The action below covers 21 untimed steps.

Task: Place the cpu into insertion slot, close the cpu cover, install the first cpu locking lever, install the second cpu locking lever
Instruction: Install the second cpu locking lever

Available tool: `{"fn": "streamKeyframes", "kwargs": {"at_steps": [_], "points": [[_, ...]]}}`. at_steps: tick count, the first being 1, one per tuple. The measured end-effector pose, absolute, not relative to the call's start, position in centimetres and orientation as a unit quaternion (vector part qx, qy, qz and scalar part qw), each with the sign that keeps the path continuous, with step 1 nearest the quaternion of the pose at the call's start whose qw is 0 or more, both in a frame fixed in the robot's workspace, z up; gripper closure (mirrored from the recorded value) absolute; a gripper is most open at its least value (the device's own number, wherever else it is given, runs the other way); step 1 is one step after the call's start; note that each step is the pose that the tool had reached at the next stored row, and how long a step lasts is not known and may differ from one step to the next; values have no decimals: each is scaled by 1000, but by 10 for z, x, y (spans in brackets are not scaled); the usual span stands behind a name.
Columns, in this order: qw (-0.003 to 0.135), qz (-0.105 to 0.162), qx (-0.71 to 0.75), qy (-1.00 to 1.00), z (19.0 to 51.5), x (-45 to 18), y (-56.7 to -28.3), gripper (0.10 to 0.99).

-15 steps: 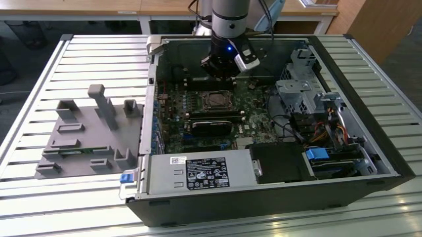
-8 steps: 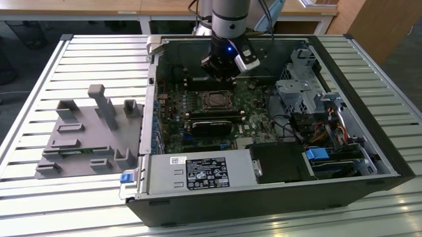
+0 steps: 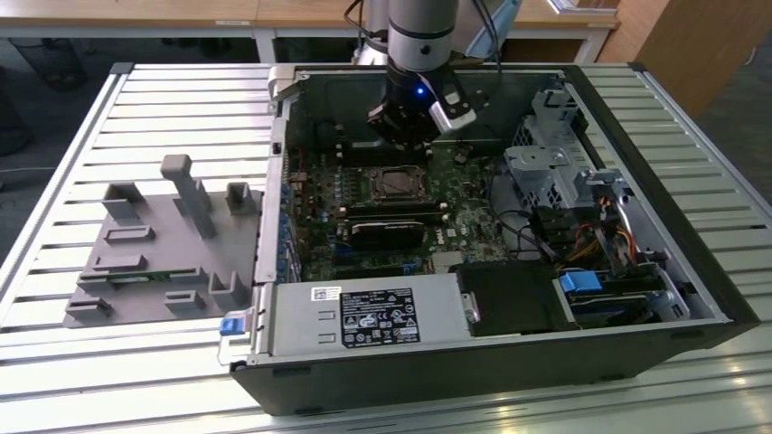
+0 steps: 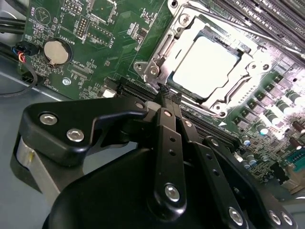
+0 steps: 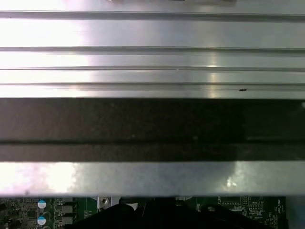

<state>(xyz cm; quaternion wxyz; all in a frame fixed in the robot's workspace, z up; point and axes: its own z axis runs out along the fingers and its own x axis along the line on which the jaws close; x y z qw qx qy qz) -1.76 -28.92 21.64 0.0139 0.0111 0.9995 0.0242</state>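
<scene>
Silver-grey, the cpu [image 4: 206,64] lies seated in the insertion slot [image 4: 159,51], the cpu cover [image 4: 217,106] lowered around it. Just beyond the fingertips, the gripper [image 4: 167,98] hovers clenched, empty.

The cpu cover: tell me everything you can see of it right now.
The cpu cover is a thin silvery metal frame with a square central window, lying flat and closed over the socket on the green board. The cpu shows through the window as a bright, dull-silver square. Screws sit at the frame's corners. The gripper, fingers together, hangs just beside the frame's edge; whether it touches is unclear. In the exterior view the cover sits just below the gripper.
</scene>
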Motion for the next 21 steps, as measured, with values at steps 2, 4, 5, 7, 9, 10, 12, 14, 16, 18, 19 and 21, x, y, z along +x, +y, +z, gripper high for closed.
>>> {"fn": "streamKeyframes", "kwargs": {"at_steps": [2, 4, 5, 7, 9, 10, 12, 14, 16, 18, 19, 21], "points": [[14, 24, 11, 1000, 216, -18, -290, 980], [14, 24, 11, 1000, 216, -18, -291, 980], [14, 24, 11, 1000, 216, -18, -292, 980], [14, 24, 11, 1000, 216, -18, -293, 980], [14, 24, 11, 1000, 216, -18, -294, 980], [14, 24, 11, 1000, 216, -18, -295, 980], [14, 24, 11, 1000, 216, -18, -296, 980], [14, 24, 11, 1000, 216, -18, -298, 980], [14, 24, 11, 1000, 216, -18, -302, 980], [14, 24, 11, 1000, 216, -18, -307, 980], [14, 24, 11, 1000, 216, -18, -308, 980], [14, 24, 11, 1000, 216, -18, -310, 980]]}}
